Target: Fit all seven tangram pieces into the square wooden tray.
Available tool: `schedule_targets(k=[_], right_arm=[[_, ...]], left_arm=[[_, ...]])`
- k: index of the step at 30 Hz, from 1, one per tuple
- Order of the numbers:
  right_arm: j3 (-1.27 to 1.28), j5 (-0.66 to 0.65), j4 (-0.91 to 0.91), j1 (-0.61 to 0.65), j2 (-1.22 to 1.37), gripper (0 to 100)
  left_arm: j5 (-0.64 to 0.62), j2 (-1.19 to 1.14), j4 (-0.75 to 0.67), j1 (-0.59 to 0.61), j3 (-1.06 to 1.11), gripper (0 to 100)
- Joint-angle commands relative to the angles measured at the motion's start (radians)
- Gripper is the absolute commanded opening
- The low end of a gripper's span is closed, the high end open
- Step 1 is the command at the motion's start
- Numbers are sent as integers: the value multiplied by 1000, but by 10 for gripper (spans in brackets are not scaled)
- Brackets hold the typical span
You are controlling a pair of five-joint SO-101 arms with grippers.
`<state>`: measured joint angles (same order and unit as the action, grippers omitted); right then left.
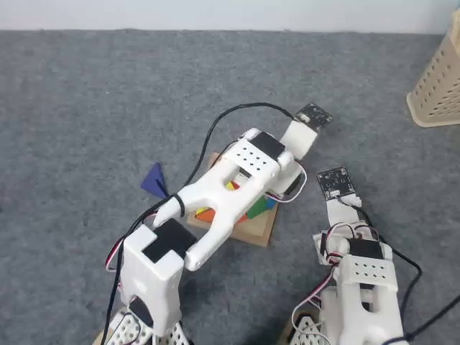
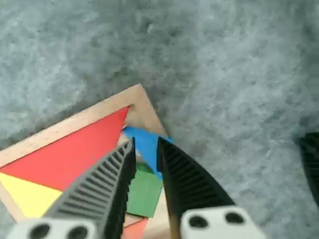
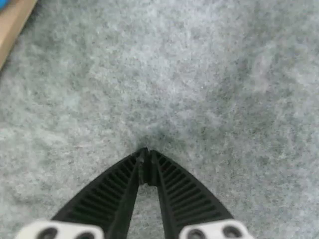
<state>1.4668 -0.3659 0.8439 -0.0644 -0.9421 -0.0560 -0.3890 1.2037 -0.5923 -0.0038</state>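
The square wooden tray (image 2: 135, 98) holds a large red triangle (image 2: 75, 154), a yellow piece (image 2: 30, 196) and a green piece (image 2: 144, 194). My left gripper (image 2: 145, 142) hangs over the tray's corner, open over a light blue piece (image 2: 147, 145) that lies slanted across the rim there. From above, the left arm (image 1: 237, 183) covers most of the tray (image 1: 262, 231). A dark blue triangle (image 1: 154, 180) lies on the carpet left of the tray. My right gripper (image 3: 145, 152) is shut with nothing in it, low over bare carpet to the right of the tray.
Grey carpet covers the whole table. A beige slotted basket (image 1: 438, 79) stands at the far right. The right arm (image 1: 363, 269) sits close beside the tray's right side. The tray's edge (image 3: 12, 25) shows in a corner of the right wrist view.
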Motion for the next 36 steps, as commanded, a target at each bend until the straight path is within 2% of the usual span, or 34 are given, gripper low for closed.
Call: schedule_targets(k=[1,9,15,18,22,31,36], right_arm=[[-63,-11,-18,-10,5,6],[-63,-11,-18,-10,5,6],[-63,-11,-18,-10,5,6],[-63,-11,-18,-10,5,6],[-63,-11,-18,-10,5,6],[-63,-11,-18,-10,5,6],[-63,-11,-18,-10,5,6]], left_arm=[[23,34,-6,17,-4,66],[66,61,-38,86,39,66],[60,180,-14,-6,45,70],[66,181,-52,-55,93,103],[68,135,-109,-52,127,122],[100,11,-110,-26,93,122],[103,31,-104,14,96,122]])
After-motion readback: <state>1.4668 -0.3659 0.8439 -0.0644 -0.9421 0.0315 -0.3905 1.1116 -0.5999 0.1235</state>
